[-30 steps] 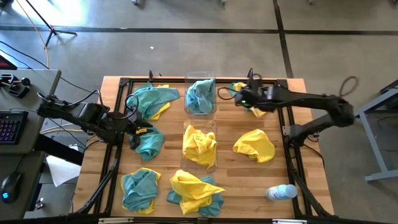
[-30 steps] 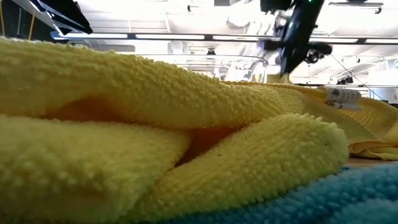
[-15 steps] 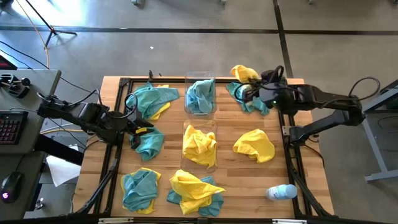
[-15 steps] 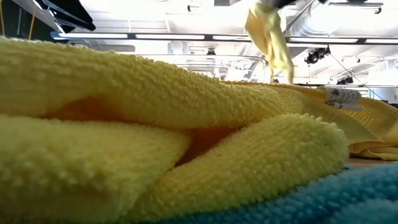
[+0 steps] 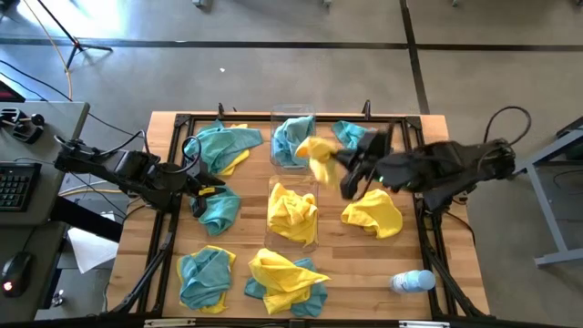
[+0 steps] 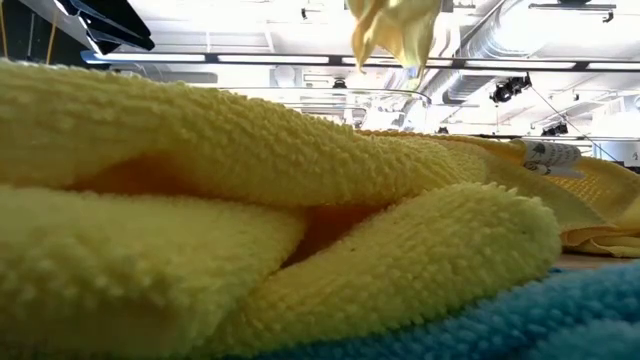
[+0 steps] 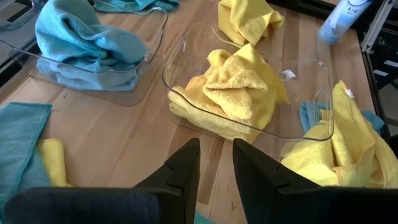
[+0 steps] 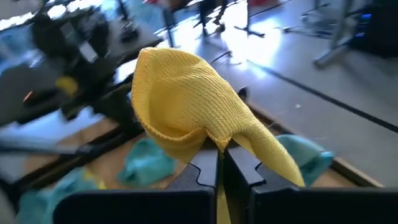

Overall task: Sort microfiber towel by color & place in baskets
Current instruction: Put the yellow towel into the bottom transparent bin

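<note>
My right gripper (image 5: 340, 164) is up over the table's far middle, shut on a bright yellow microfiber towel (image 5: 318, 156), which shows high in the low view as the yellow towel (image 6: 393, 28). Below stand two clear baskets: the far basket (image 5: 293, 117) holds a teal towel, the near basket (image 5: 314, 187) a yellow towel (image 7: 233, 93). My left gripper (image 7: 215, 171) waits open at the table's left side, its fingers on nothing, above a teal towel (image 5: 219, 210). My right gripper pinches a bunched fold of the yellow towel (image 8: 212, 142) between its two fingertips (image 8: 239, 163). It comes from the table's right side, slanting a little downward. The towel is lifted clear of the table and hangs slack from the fingers.
Loose towels lie around the baskets: teal with yellow (image 5: 223, 146) far left, teal (image 5: 350, 135) far right, yellow (image 5: 373, 211) right, teal (image 5: 205, 275) and yellow over teal (image 5: 284, 278) near. A white and light-blue bottle (image 5: 412, 281) lies near right. Black frame rails (image 5: 428, 228) edge the table.
My right gripper has risen from the far right pile with the yellow towel and swung toward the table's left and near side, rolling as it went, until it is over the baskets. The towel is lifted clear; the teal towel under it stays on the table.
</note>
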Action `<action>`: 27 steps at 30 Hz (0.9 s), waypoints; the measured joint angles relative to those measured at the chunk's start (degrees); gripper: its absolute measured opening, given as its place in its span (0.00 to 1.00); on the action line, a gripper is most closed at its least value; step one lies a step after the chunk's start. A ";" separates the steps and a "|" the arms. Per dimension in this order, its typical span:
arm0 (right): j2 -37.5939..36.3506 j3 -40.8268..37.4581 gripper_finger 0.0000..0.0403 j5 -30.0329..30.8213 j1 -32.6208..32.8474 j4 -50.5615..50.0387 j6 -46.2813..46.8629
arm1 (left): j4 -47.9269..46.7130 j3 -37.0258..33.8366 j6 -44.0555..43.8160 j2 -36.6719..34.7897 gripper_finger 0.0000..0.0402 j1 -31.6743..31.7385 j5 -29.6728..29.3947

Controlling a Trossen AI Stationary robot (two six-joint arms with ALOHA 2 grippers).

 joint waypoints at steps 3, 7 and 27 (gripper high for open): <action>3.01 -0.06 0.00 -2.22 1.90 1.29 -0.94 | 0.64 0.00 0.00 0.00 0.21 0.00 0.00; 7.36 -1.04 0.00 -5.02 2.73 4.49 -0.98 | 2.16 0.00 0.59 0.01 0.21 0.00 -0.26; 16.61 -1.16 0.00 -19.51 -6.85 -1.36 -2.99 | 3.96 0.02 2.51 0.02 0.21 0.00 -0.84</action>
